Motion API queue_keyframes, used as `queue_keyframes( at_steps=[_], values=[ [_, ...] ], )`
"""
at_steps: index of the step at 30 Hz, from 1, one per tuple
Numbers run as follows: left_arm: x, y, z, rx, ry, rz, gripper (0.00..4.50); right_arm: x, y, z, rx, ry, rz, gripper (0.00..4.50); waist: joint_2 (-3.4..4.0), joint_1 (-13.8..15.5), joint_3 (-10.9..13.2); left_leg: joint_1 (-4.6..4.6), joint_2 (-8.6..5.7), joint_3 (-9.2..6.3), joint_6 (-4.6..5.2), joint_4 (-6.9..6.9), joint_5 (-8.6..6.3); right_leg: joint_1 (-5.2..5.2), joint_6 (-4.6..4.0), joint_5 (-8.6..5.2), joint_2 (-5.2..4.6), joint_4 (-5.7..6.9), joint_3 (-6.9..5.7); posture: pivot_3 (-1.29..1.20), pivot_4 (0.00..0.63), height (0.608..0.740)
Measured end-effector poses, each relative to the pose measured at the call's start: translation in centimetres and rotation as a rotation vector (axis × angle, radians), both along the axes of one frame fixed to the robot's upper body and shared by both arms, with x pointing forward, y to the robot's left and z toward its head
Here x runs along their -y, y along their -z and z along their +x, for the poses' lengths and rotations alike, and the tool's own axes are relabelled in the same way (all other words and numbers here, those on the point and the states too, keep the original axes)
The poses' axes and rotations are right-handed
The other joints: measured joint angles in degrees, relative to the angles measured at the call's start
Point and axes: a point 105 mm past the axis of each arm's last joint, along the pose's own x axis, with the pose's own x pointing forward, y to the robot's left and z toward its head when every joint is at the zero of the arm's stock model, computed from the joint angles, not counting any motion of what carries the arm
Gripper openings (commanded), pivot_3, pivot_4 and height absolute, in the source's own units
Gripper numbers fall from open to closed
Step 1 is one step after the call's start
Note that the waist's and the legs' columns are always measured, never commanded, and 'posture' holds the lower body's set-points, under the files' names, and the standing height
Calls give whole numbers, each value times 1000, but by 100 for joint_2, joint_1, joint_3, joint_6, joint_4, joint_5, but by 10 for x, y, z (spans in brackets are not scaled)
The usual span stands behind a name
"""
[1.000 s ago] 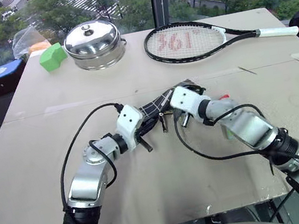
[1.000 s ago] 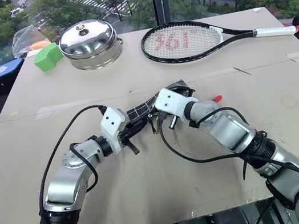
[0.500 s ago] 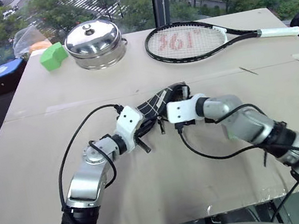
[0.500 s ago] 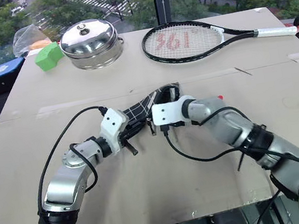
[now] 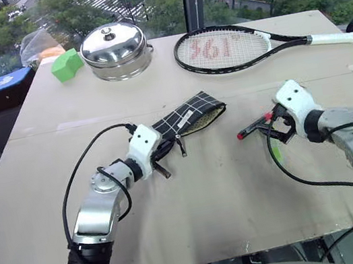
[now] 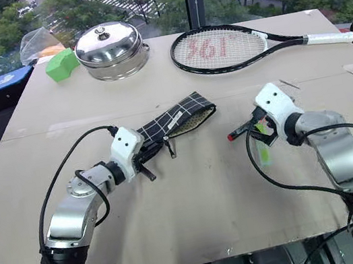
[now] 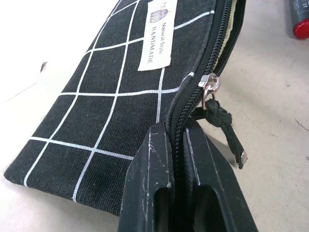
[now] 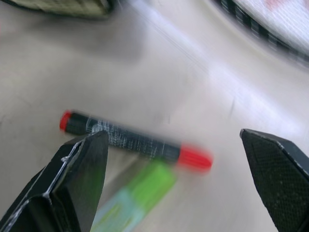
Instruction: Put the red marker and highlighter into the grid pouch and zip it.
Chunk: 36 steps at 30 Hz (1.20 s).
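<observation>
Two claws: left claw (image 7: pixel 176 159) pinches the grid pouch (image 5: pixel 184 118) (half unzipped); right claw (image 8: pixel 178 179) gapes above the red marker (image 8: pixel 133 140).

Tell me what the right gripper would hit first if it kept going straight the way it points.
Most likely the red marker, lying on the table between the open right gripper's fingers, with the highlighter close beside it; depth is unclear.

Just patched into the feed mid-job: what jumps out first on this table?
The left gripper is shut on the near corner of the grid pouch, mid-table, its far end gaping open. The right gripper hangs open over the red marker and the highlighter, both on the table. Behind lie a tennis racket and a steel pot.
</observation>
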Motion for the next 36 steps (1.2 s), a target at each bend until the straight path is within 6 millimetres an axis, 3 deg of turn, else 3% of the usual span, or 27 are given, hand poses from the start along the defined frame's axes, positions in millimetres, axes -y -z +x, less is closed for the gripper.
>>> queue_keyframes(
  at_steps=[2,5,6,9,10,14,19,21,23,25,26,27,30,36],
  values=[
    [-1,0,0,1,-2,-1,0,-2,8,-6,-44,68,63,4460,0,4,0,-1,0,-4,0,0,0,0,0,0,1,1,-1,0,150,740],
    [-1,0,0,0,0,0,0,-8,39,-23,-172,180,133,4460,-1,9,-2,-3,-2,-5,0,0,0,-1,-2,-2,1,1,-1,0,150,740],
    [-1,-1,0,0,0,0,0,-11,50,-29,-211,199,128,3960,3,9,1,-4,-5,-4,0,0,0,-1,-3,-2,-1,0,1,0,150,740],
    [-1,-2,1,4,2,0,0,-15,54,-32,-194,225,122,2657,-13,7,-9,1,-8,2,0,1,0,1,-7,-6,0,-1,-4,0,150,740],
    [0,-3,1,6,4,0,0,-20,54,-33,-173,214,97,1908,-16,12,-11,3,-9,2,1,2,-1,4,-16,-13,0,-1,-7,0,150,740],
    [0,-3,1,5,9,-1,0,-21,53,-35,-147,212,71,743,-15,28,-11,2,-11,2,2,7,-1,4,-17,-15,-2,-1,-8,0,150,740],
    [2,-3,0,1,22,-7,0,11,38,-36,-96,157,-105,745,-6,12,-1,-2,-15,4,1,4,0,2,-15,-13,-1,-8,-7,0,150,740],
    [2,-4,1,2,23,-9,0,9,27,-35,-64,88,-134,745,-4,-8,2,1,-9,4,1,0,0,0,4,-3,8,-9,-6,0,150,740],
    [6,-6,1,7,32,-17,0,-8,6,-33,-18,-154,-261,745,11,-65,18,10,-7,3,3,-2,-1,0,7,-4,19,-6,3,0,150,740],
    [7,-6,2,8,37,-17,0,-16,-7,-30,24,-238,-310,745,7,-86,23,11,-6,-2,4,-5,-2,0,19,-12,19,-6,-3,0,150,740],
    [11,-6,1,7,52,-20,0,-30,-21,-29,86,-343,-341,745,-18,-90,13,8,-3,-15,4,-10,-2,1,22,-15,22,-6,-5,0,150,740],
    [12,-3,2,-6,52,-20,0,-53,-23,-20,93,-485,-404,745,-18,-123,17,12,1,-11,4,-8,-2,2,20,-15,30,-6,-5,0,150,740],
    [20,-4,2,-6,74,-26,0,-77,-22,-9,105,-596,-445,745,-29,-126,24,4,-2,-10,4,-2,-2,-1,4,-1,21,-5,-3,0,150,740],
    [27,-5,-3,3,100,-17,0,-106,-22,29,153,-679,-590,745,-32,-108,26,-2,-8,2,-22,3,14,0,5,0,9,-12,-6,0,150,740]
  ],
)
